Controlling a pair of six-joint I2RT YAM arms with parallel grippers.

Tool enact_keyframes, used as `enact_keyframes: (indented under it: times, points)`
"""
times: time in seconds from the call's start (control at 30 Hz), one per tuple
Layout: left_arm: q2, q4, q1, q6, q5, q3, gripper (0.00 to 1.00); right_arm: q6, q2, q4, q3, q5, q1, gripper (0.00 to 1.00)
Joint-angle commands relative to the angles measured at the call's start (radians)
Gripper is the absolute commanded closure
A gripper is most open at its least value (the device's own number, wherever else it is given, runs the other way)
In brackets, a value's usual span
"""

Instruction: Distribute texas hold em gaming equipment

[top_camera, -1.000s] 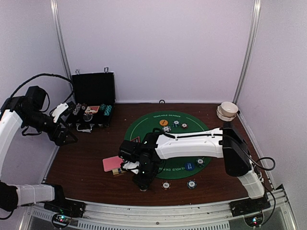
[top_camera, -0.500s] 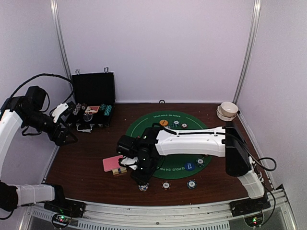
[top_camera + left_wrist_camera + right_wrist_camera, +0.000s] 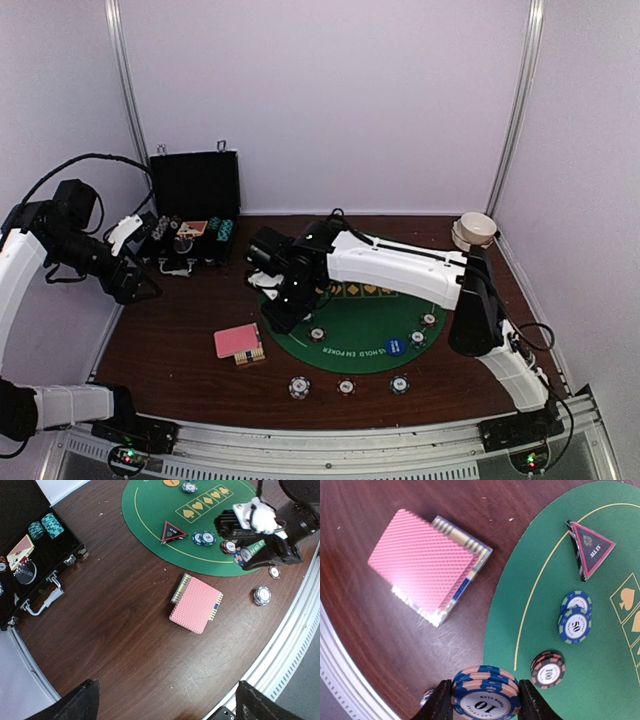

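— What is your right gripper (image 3: 485,703) doing?
— It is clamped on a stack of pink-and-blue chips (image 3: 485,681) marked 10, over the edge of the green mat (image 3: 530,575).
— And the left gripper (image 3: 167,705)?
— Spread wide, nothing in it, above the worktop (image 3: 120,645).
— The cards?
— The pink-backed cards (image 3: 422,562) lie on the wood just beside the mat.

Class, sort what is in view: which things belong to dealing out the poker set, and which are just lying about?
Job: pink-backed card deck; round stripe-edged poker chips; red-black triangle marker; round blue marker disc; pink-and-blue chip stack marked 10; black hard case.
Lying about: white bowl.
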Motion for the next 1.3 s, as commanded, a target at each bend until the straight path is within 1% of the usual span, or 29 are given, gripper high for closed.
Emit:
enact_keyframes:
  times: [0.0, 0.2, 0.47, 0.53, 0.67, 0.73, 0.87, 1.0, 1.1, 1.27]
  points:
    - [-0.003, 0.01, -0.005, 0.015, 0.0, 0.023, 0.02, 0.021, 0.102, -0.034, 0.09, 0.028, -0.037, 0.92]
    - [0.001, 0.01, -0.005, 0.015, 0.007, 0.025, 0.02, 0.023, 0.149, -0.02, 0.099, 0.026, -0.063, 0.92]
    - [0.005, 0.011, -0.005, 0.015, 0.016, 0.028, 0.03, 0.018, 0.186, -0.004, 0.091, 0.037, -0.067, 0.92]
    - [0.005, 0.011, -0.005, 0.014, 0.016, 0.03, 0.02, 0.021, 0.194, -0.002, 0.09, 0.036, -0.069, 0.91]
    - [0.005, 0.01, -0.005, 0.015, 0.013, 0.03, 0.02, 0.025, 0.204, 0.005, 0.083, 0.038, -0.074, 0.8]
    - [0.005, 0.012, -0.004, 0.015, 0.014, 0.03, 0.02, 0.026, 0.202, 0.005, 0.083, 0.042, -0.075, 0.71]
    - [0.007, 0.01, -0.005, 0.015, 0.016, 0.03, 0.02, 0.024, 0.189, 0.011, 0.083, 0.042, -0.075, 0.58]
    - [0.006, 0.011, -0.005, 0.015, 0.015, 0.031, 0.02, 0.026, 0.163, 0.018, 0.084, 0.034, -0.075, 0.55]
    - [0.003, 0.01, -0.004, 0.015, 0.015, 0.028, 0.02, 0.024, 0.145, 0.017, 0.088, 0.026, -0.074, 0.48]
    - [0.001, 0.009, -0.005, 0.014, 0.014, 0.03, 0.02, 0.023, 0.117, 0.005, 0.088, 0.045, -0.074, 0.46]
